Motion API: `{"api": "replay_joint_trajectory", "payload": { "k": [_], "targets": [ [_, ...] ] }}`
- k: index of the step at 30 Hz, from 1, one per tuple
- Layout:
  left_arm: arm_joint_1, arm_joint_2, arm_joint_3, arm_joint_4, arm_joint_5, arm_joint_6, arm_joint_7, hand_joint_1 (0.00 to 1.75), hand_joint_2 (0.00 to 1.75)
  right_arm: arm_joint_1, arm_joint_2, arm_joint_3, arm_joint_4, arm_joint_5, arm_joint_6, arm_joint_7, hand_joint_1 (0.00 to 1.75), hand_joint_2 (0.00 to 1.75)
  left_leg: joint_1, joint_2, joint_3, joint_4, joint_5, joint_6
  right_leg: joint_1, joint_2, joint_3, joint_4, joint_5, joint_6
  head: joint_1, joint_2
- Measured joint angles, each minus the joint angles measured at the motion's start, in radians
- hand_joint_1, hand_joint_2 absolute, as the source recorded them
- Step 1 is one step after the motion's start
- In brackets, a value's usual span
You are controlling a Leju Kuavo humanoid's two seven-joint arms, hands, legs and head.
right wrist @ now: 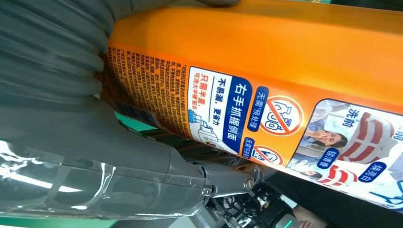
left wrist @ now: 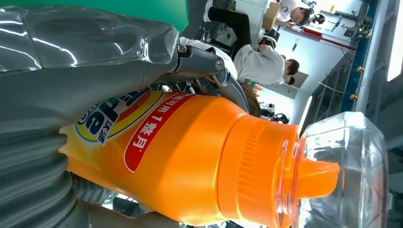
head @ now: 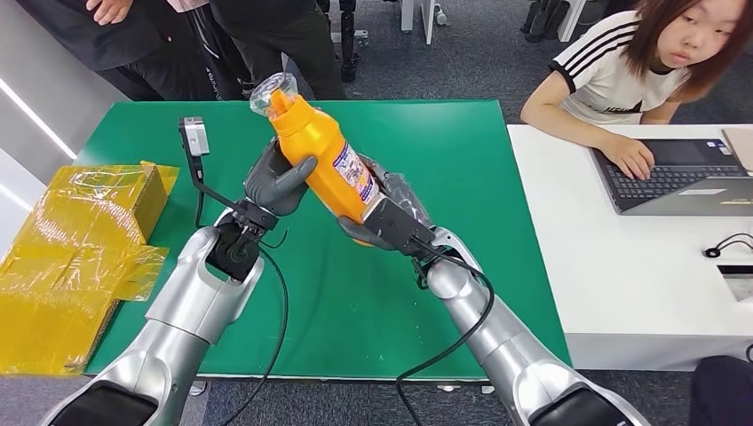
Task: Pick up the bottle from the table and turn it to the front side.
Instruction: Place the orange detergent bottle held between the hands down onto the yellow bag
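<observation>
An orange detergent bottle [head: 325, 158] with a clear cap [head: 272, 93] is held tilted in the air above the green table [head: 462, 151], cap pointing up and away. My left hand [head: 275, 182] grips its upper body from the left, thumb across the front. My right hand [head: 382, 217] grips its base from below right. The left wrist view shows the bottle [left wrist: 190, 156], its front logo label and the clear cap [left wrist: 347, 166] close up. In the right wrist view the bottle [right wrist: 285, 57] turns its back label of small print and pictures toward the camera.
A yellow wrapped box [head: 107, 204] and yellow packing sit at the table's left edge. A person works at a laptop [head: 675, 173] on the white table [head: 622, 266] to the right. Other people stand behind the far edge. A black cable [head: 728, 244] lies on the white table.
</observation>
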Motion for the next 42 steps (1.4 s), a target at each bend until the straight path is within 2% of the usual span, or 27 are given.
{"api": "replay_joint_trajectory", "payload": {
  "k": [2,3,8,16,20,26,29,32,35,39,42],
  "targets": [
    [0.0,-0.001,-0.004,0.0,-0.02,0.0,-0.014,1.75,1.75,0.0,-0.002,0.0,0.002,0.001,-0.002,-0.004,0.31,1.75,0.0,0.0,0.0,0.0,0.0,0.0,0.0,0.0,0.0,0.0,0.0,0.0,0.0,0.0],
    [-0.001,-0.002,-0.008,0.0,-0.037,0.001,-0.026,1.75,1.75,0.001,-0.003,0.0,0.003,0.003,-0.003,-0.006,0.0,1.75,0.0,0.0,0.0,0.0,0.0,0.0,0.0,0.0,0.0,0.0,0.0,0.0,0.0,0.0],
    [-0.018,-0.013,-0.038,0.007,-0.115,0.023,-0.086,1.75,1.75,0.015,-0.008,-0.01,0.009,0.009,-0.013,-0.016,0.0,1.75,0.0,-0.001,0.0,0.0,0.0,0.0,0.0,-0.001,0.0,0.0,0.0,0.0,0.0,0.0],
    [-0.045,-0.022,-0.046,0.031,-0.147,0.051,-0.116,1.75,1.75,0.039,-0.027,-0.035,0.002,-0.008,-0.012,-0.022,0.0,1.75,0.0,-0.001,0.0,0.0,0.0,0.0,0.0,-0.001,0.0,0.0,0.0,0.0,0.0,0.0],
    [-0.056,-0.017,-0.047,0.034,-0.253,0.132,-0.184,1.75,1.75,0.075,-0.053,-0.057,-0.033,-0.036,-0.018,-0.042,0.0,1.75,0.0,-0.001,0.0,0.0,0.0,0.0,0.0,-0.002,0.0,0.0,0.0,0.0,0.0,0.0],
    [-0.083,0.021,-0.045,0.034,-0.42,0.244,-0.253,1.75,1.75,0.19,-0.123,-0.1,-0.172,-0.065,-0.046,-0.069,0.0,1.75,0.0,-0.002,-0.001,0.0,0.0,0.0,0.0,-0.002,0.0,0.0,0.0,0.0,0.0,0.0],
    [-0.089,0.058,-0.045,0.028,-0.596,0.396,-0.306,1.75,1.75,0.248,-0.157,-0.119,-0.275,-0.091,-0.066,-0.084,0.0,1.75,0.0,-0.001,-0.001,0.0,0.0,0.0,0.0,-0.002,0.0,0.0,0.0,0.0,0.0,0.0],
    [-0.092,0.128,-0.043,0.007,-0.773,0.537,-0.338,1.75,1.75,0.33,-0.204,-0.152,-0.419,-0.108,-0.082,-0.086,0.0,1.75,0.0,-0.001,-0.001,0.0,0.0,0.0,0.0,-0.002,0.0,0.0,0.0,0.0,0.0,0.0],
    [-0.096,0.191,-0.031,-0.015,-0.88,0.605,-0.342,1.75,1.75,0.408,-0.246,-0.195,-0.555,-0.124,-0.086,-0.084,0.0,1.75,0.001,-0.002,-0.001,-0.001,0.0,0.0,0.0,-0.002,0.0,0.001,0.0,-0.001,0.0,0.0],
    [-0.101,0.238,-0.025,-0.033,-0.991,0.668,-0.333,1.75,1.75,0.471,-0.281,-0.235,-0.664,-0.139,-0.093,-0.092,0.0,1.75,0.0,-0.002,-0.001,-0.001,0.0,0.0,0.0,-0.002,0.0,0.001,0.0,-0.001,0.0,0.0],
    [-0.112,0.283,-0.025,-0.048,-1.139,0.741,-0.313,1.75,1.75,0.532,-0.307,-0.264,-0.737,-0.156,-0.101,-0.109,0.0,1.75,0.0,-0.001,-0.001,-0.001,0.0,0.0,0.0,-0.002,0.0,0.001,0.0,-0.001,0.0,0.0]
  ]
}}
